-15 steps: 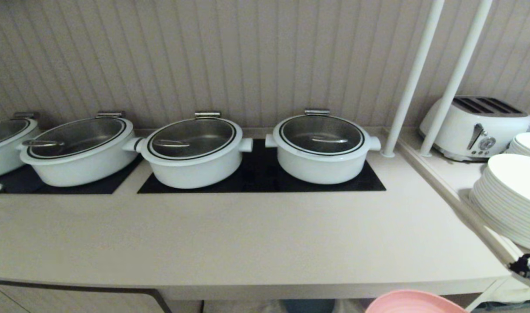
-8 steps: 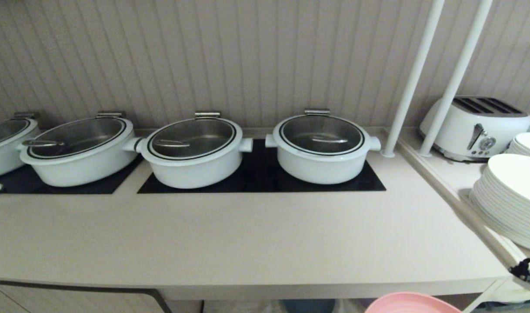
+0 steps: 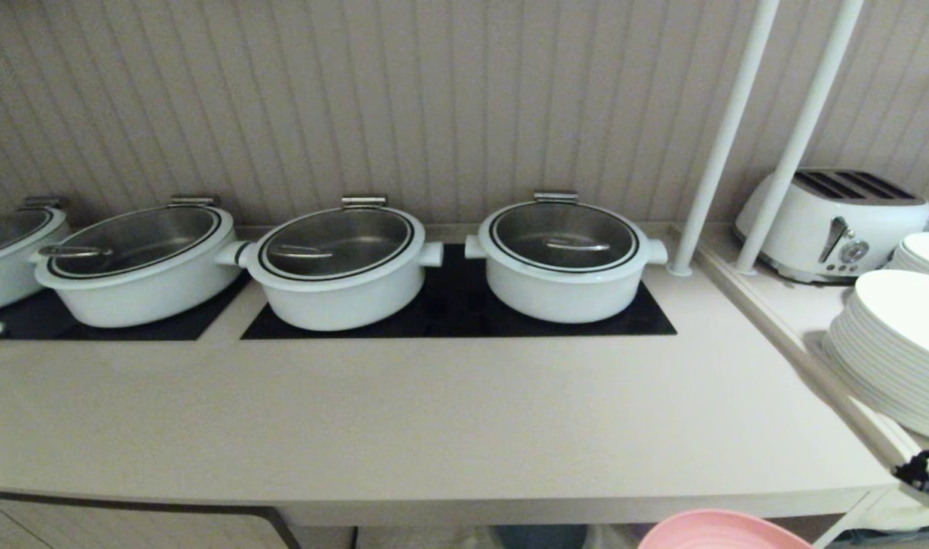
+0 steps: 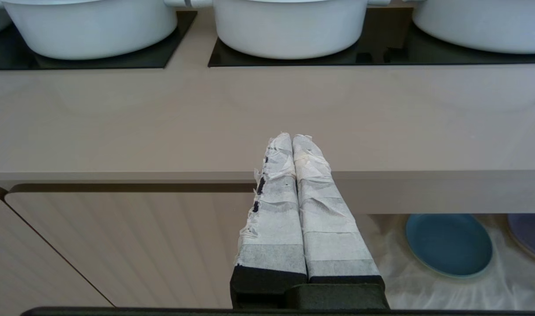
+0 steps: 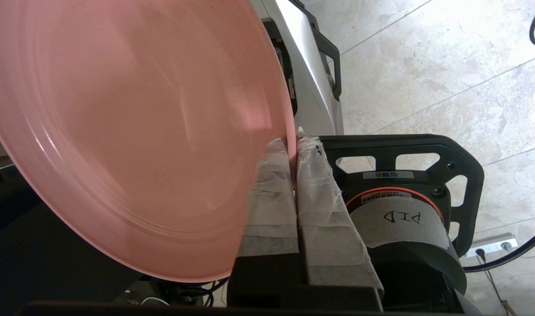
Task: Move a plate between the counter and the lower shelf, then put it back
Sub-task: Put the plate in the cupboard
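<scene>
- The right gripper (image 5: 293, 145) was clamped on the rim of the pink plate (image 5: 131, 127), its two taped fingers (image 5: 271, 193) pinching the edge with the plate's face spreading away to one side of them.
- In the head view only the plate's top arc (image 3: 727, 530) showed, below and in front of the counter (image 3: 434, 427), toward its right end.
- The counter's bare surface therefore lay up and forward of the held plate; I judged the coming move hinged on clearing the thick front edge (image 3: 510, 509) before going in.
- The left gripper (image 4: 292, 138) was pressed shut on nothing, parked facing the counter edge, farther from the plate.
- The lower shelf (image 4: 425, 289), cloth-lined, held a blue plate (image 4: 448, 244).
</scene>
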Robot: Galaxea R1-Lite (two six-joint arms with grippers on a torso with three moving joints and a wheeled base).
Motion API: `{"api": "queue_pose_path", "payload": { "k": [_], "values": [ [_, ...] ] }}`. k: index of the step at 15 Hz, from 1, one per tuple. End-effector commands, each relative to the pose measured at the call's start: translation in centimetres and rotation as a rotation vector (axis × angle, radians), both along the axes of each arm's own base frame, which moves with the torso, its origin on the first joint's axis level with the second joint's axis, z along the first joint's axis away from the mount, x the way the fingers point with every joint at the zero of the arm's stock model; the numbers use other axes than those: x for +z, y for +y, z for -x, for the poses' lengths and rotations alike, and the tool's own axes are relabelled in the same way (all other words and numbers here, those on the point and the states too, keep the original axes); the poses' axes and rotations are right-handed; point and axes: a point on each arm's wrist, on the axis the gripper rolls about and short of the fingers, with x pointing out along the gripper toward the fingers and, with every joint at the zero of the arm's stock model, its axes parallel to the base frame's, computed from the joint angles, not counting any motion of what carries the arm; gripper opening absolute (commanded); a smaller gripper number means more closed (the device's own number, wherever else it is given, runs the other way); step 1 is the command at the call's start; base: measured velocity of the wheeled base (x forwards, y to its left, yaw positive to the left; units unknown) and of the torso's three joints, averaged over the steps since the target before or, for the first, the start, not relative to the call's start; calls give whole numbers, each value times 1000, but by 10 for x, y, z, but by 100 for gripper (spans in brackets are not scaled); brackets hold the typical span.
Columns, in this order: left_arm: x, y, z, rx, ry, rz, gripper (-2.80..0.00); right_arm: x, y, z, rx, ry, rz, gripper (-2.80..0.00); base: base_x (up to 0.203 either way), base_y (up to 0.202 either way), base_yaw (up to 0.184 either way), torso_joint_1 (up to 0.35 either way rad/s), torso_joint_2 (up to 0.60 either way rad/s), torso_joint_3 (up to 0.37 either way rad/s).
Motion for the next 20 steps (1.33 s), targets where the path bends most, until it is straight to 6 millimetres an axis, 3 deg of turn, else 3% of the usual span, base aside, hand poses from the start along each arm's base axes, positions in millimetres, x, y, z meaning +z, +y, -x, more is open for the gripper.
{"api": "queue_pose_path", "payload": {
  "k": [1,20],
  "values": [
    [0,0,0,0,0,0,-280,1,0,0,0,0,-1,-280,0,0,0,0,0,0],
    [0,0,0,0,0,0,-280,3,1,-1,1,-49,-16,-280,0,0,0,0,0,0]
  ]
}}
